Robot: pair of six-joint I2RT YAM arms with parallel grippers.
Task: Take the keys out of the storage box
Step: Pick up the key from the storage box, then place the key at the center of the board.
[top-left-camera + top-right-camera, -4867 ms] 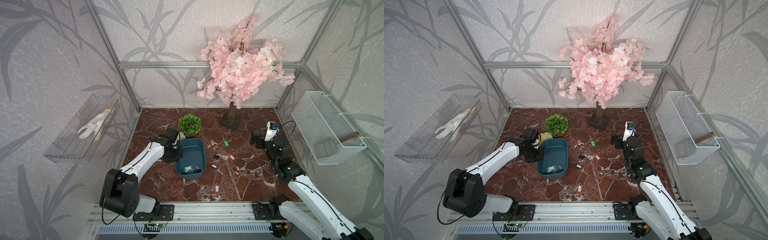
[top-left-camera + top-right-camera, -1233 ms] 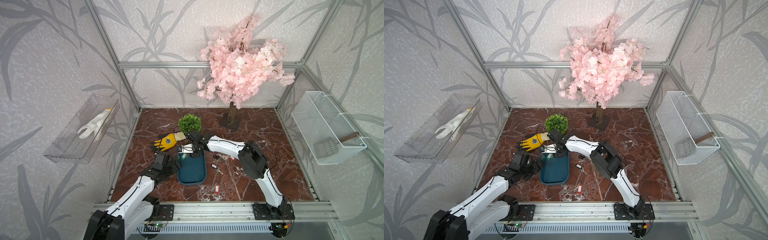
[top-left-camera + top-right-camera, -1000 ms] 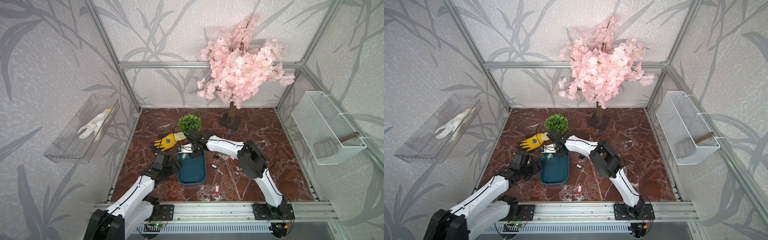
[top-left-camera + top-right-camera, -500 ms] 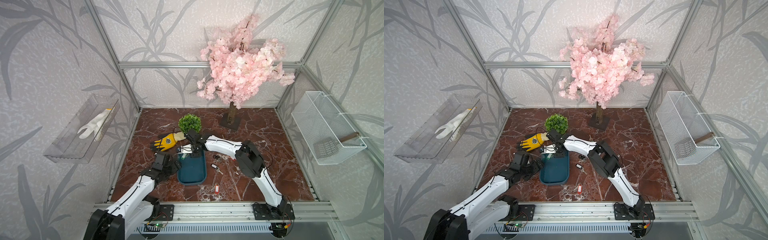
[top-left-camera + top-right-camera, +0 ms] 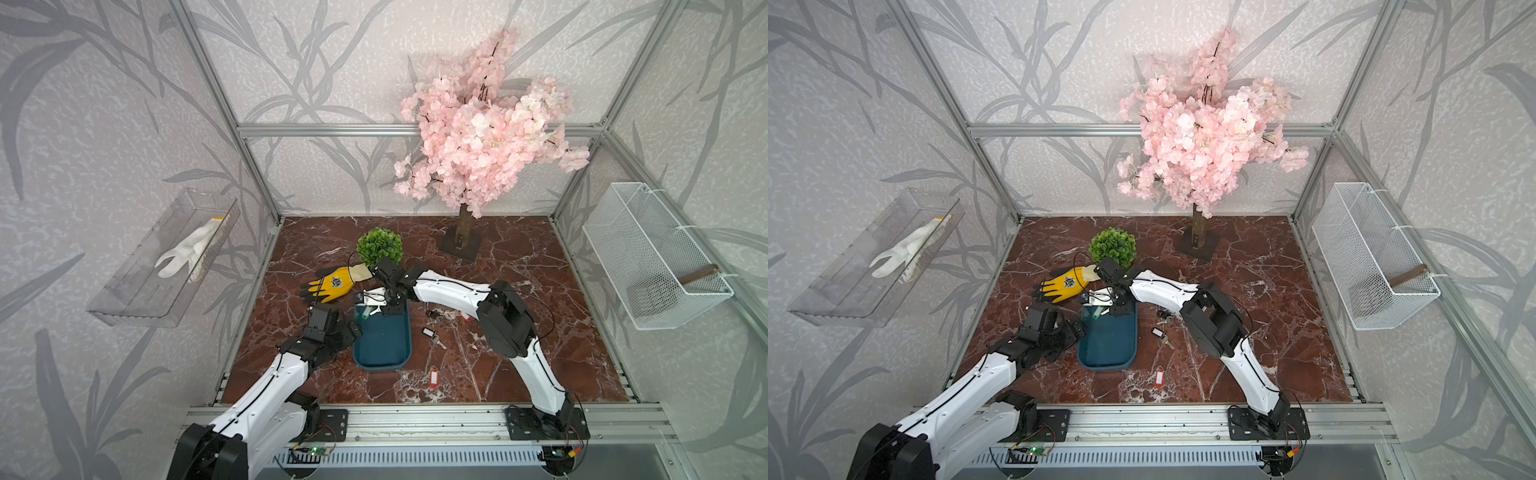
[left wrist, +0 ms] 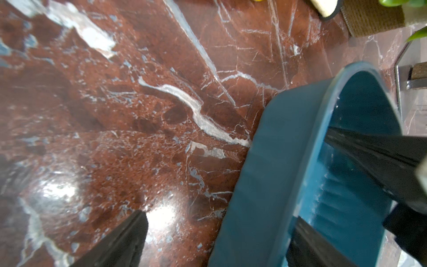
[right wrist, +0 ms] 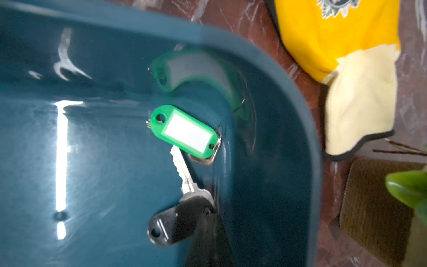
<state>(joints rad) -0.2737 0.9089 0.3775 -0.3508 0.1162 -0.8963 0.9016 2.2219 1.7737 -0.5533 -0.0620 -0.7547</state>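
The storage box [image 5: 382, 345] [image 5: 1107, 340] is a shallow teal tray on the marble floor. In its far corner lies a key with a green tag [image 7: 188, 131] [image 5: 365, 313] and a silver blade [image 7: 182, 171]. My right gripper [image 7: 208, 231] [image 5: 388, 309] [image 5: 1117, 309] reaches into that corner and is shut on another key's dark head [image 7: 178, 222]. My left gripper [image 6: 219, 218] [image 5: 353, 328] [image 5: 1077, 326] is open astride the box's left wall [image 6: 265, 185], one finger outside and one inside. Several more keys [image 5: 440, 318] [image 5: 1165, 320] lie on the floor right of the box.
A yellow glove [image 5: 332, 284] and a green ball plant [image 5: 379, 247] sit just beyond the box. A loose red tag [image 5: 434, 379] lies near the front edge. The pink tree's base [image 5: 461, 245] stands at the back. A clear tray [image 5: 166, 266] and a wire basket [image 5: 652, 266] hang on the side walls.
My right gripper's jaws have closed at the far end of the box over the last second. Both arms have otherwise hardly moved.
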